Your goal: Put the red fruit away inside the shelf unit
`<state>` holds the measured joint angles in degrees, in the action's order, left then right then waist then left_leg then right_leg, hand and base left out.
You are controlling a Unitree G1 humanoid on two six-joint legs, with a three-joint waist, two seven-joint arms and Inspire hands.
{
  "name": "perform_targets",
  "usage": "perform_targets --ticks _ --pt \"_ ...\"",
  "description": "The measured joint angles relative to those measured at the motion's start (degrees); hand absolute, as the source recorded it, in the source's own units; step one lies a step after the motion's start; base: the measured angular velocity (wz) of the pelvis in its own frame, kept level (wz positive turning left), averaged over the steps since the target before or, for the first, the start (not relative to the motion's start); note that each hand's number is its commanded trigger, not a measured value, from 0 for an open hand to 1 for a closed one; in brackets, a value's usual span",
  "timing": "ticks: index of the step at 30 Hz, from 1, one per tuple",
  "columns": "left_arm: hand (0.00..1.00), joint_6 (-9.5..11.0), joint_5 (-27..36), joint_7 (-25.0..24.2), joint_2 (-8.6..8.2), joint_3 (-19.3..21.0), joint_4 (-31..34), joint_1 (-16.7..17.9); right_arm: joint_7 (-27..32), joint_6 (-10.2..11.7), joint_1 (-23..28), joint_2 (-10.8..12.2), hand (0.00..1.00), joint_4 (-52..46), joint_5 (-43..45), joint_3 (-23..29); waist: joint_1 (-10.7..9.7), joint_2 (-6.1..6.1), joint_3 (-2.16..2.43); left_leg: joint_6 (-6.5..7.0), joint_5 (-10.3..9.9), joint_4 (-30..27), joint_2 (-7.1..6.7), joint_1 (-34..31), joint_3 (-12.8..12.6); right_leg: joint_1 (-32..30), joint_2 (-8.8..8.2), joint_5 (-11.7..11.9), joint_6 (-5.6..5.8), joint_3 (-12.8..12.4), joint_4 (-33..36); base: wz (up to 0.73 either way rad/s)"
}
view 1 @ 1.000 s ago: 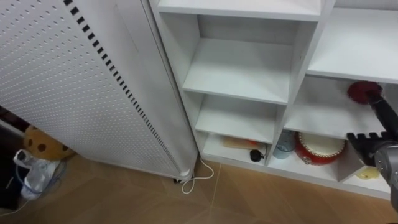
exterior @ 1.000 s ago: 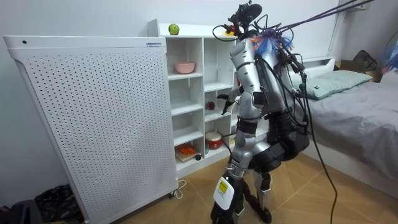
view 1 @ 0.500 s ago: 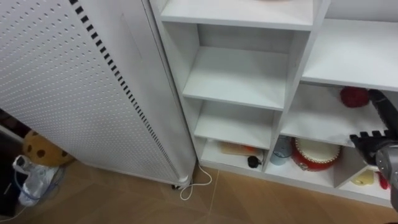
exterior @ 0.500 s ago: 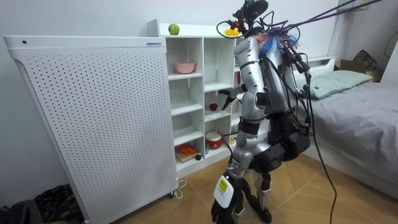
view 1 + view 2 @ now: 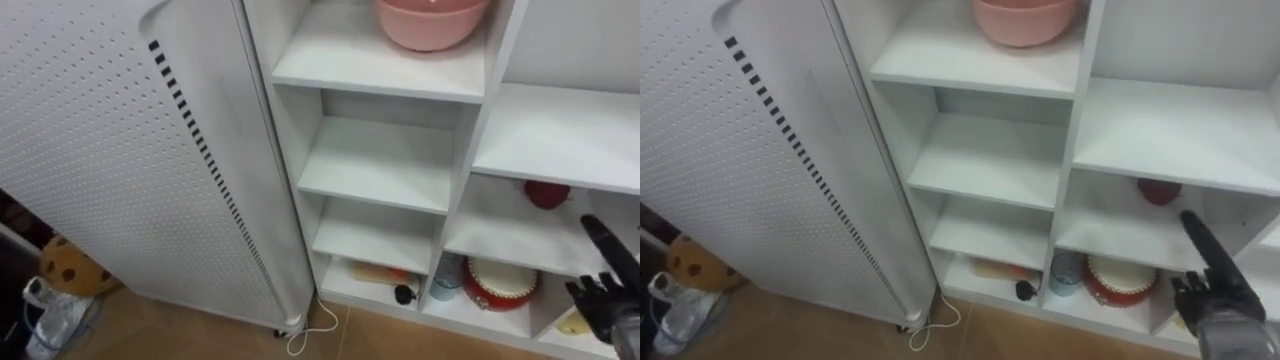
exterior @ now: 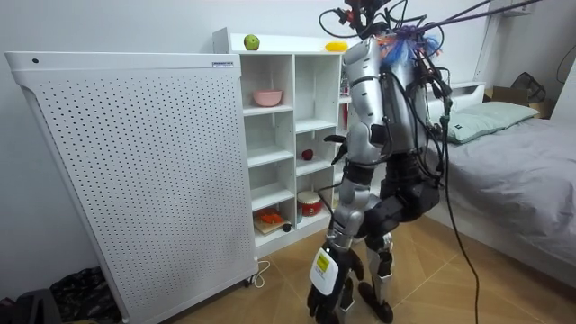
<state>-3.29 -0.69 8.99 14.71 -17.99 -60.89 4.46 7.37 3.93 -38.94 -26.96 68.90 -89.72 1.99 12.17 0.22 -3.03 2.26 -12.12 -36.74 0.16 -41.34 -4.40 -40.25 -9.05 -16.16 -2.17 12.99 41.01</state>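
One red fruit (image 5: 547,193) rests on a right-column shelf (image 5: 495,225) of the closet (image 5: 478,125) | right robot hand (image 5: 605,300) empty, fingers slack, below-right of it, apart | you'd go up and left to reach it.

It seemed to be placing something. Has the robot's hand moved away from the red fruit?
Yes. The right hand has pulled away from the red fruit on its shelf.

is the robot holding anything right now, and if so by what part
Nothing is held. The right hand is open and empty in front of the closet. The red fruit lies on its shelf, apart from the hand.
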Motion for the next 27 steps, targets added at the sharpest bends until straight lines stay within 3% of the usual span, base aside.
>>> perform_targets --ticks 3,8,11,13,16,19,23,27 --pt "0.0 -0.05 -0.09 -0.76 -0.17 1.65 -1.54 -1.12 -4.8 -0.85 3.16 0.25 0.0 2.68 1.87 -0.84 -0.27 -0.19 -0.22 -0.26 0.3 2.57 0.05 3.72 0.37 4.26 0.14 0.42 -0.22 1.48 -3.07 0.03" --pt "0.0 -0.49 -0.18 -0.9 -0.07 3.59 -1.43 -1.55 -10.31 -2.87 8.81 1.2 0.0 4.88 4.83 -0.82 -1.98 -0.18 -0.13 -0.57 1.03 7.96 -0.02 10.33 2.01 12.3 1.42 1.43 0.56 3.15 -10.06 0.13" --pt "0.0 -0.56 -1.59 -0.66 -0.05 7.04 -0.54 -1.01 -12.6 -4.21 14.67 2.66 0.0 5.05 6.44 -0.66 -3.82 -0.81 0.3 -0.53 2.0 12.39 -0.14 15.35 1.57 17.66 1.53 2.26 1.01 4.83 -14.65 0.2" --pt "0.0 -0.68 -2.72 -0.31 -0.15 10.1 1.19 1.27 -14.27 -4.54 21.32 6.15 0.0 5.09 8.67 -0.62 -5.75 -1.49 1.43 -0.61 2.09 15.44 -0.43 20.48 1.3 23.34 2.46 2.5 1.68 5.42 -18.54 0.18" --pt "0.0 -0.37 -2.79 -0.13 -0.53 11.48 1.32 1.69 -15.38 -6.14 30.39 9.56 0.0 5.1 11.86 -0.55 -8.38 -1.75 2.31 -0.61 2.09 18.47 -0.84 26.81 1.27 31.16 3.25 3.15 2.54 6.23 -23.78 0.2" --pt "0.0 0.02 -2.87 -0.17 -0.8 13.89 2.11 1.57 -16.49 -6.53 36.66 10.79 0.0 4.89 19.39 -0.53 -9.35 -1.66 2.9 -0.61 2.08 21.9 -0.8 32.11 0.26 35.45 3.42 3.46 3.11 5.15 -26.15 -0.17" --pt "0.0 1.73 -2.75 -0.48 -0.88 16.15 2.61 1.69 -16.79 -6.53 40.99 11.37 0.0 4.71 29.6 -1.48 -10.27 -1.27 2.99 -0.62 2.06 25.08 -0.87 37.49 -1.23 39.89 4.21 4.27 3.48 3.49 -28.54 -0.28" --pt "0.0 2.6 -2.74 2.39 -3.48 18.08 2.36 3.61 -15.63 -6.09 44.29 13.78 0.0 4.73 42.46 -3.33 -10.38 -1.56 3.05 -0.77 1.89 26.96 -0.7 42.05 -1.98 43.69 4.88 4.71 3.44 2.17 -30.47 -0.16"
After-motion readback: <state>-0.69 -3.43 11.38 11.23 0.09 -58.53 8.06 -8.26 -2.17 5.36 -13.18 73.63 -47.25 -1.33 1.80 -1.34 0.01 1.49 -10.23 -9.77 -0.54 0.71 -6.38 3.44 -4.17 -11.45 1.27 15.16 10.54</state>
